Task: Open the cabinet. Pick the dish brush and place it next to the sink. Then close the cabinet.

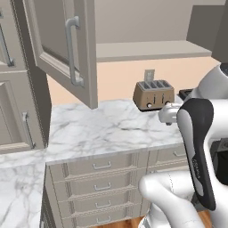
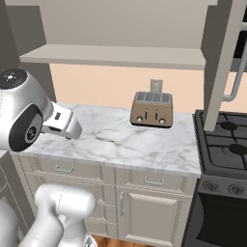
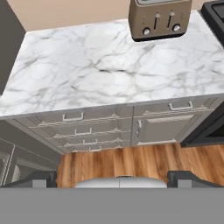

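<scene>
A simulated kitchen, mid-task: the cabinet (image 1: 67, 49) hangs with both doors swung open, 1 leaf jutting out over the marble tabletop (image 1: 102, 129) and the other showing in the right base view as a pale edge with its bar handle, above the stove (image 2: 226, 140). The end effector (image 3: 118, 176) is empty, its 2 dark tips spread wide at the bottom of the hand view as it looks down past the tabletop's front edge to the drawer fronts (image 3: 87, 131) and wood floor (image 3: 131, 162). A 4-slot toaster (image 3: 159, 17) stands ahead of it, well apart, by the back wall. The dish brush cannot be made out; it has probably been taken out of the cabinet already, as the shelf in view is bare. The risk from here: an arm rising toward the shelf could clip an open door leaf.
</scene>
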Motion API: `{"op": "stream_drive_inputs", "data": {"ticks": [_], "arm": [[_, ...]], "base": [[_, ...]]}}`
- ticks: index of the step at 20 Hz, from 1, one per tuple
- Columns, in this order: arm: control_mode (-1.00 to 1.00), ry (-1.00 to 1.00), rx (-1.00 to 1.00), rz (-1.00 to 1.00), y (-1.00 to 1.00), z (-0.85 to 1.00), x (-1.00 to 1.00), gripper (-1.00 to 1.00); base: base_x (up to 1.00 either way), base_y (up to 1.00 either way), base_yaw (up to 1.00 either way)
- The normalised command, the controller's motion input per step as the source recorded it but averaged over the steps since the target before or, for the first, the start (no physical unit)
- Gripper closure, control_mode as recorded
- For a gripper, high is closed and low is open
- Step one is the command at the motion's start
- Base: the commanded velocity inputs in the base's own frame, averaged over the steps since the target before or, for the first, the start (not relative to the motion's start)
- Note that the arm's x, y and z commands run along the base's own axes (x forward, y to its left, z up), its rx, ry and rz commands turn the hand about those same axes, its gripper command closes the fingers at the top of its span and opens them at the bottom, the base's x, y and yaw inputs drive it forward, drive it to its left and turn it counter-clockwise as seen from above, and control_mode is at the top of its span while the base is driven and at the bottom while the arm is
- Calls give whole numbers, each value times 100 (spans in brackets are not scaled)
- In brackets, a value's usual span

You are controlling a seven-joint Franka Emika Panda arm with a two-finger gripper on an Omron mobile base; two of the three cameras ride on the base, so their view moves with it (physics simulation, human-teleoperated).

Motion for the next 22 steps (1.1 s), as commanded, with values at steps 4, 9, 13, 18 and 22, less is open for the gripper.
{"op": "stream_drive_inputs", "data": {"ticks": [4, 9, 13, 18, 22], "arm": [[-100, -14, 0, 0, 11, 4, -26, -100], [-100, -20, -1, 0, 4, 42, -57, -100], [-100, -21, -1, 0, 15, 70, -76, -100], [-100, -21, 0, -3, 6, 60, -47, -100], [-100, -22, 0, -9, 22, 45, -14, -100]], "base": [[0, 0, 0], [0, 0, 0], [0, 0, 0], [0, 0, 0], [0, 0, 0]]}}
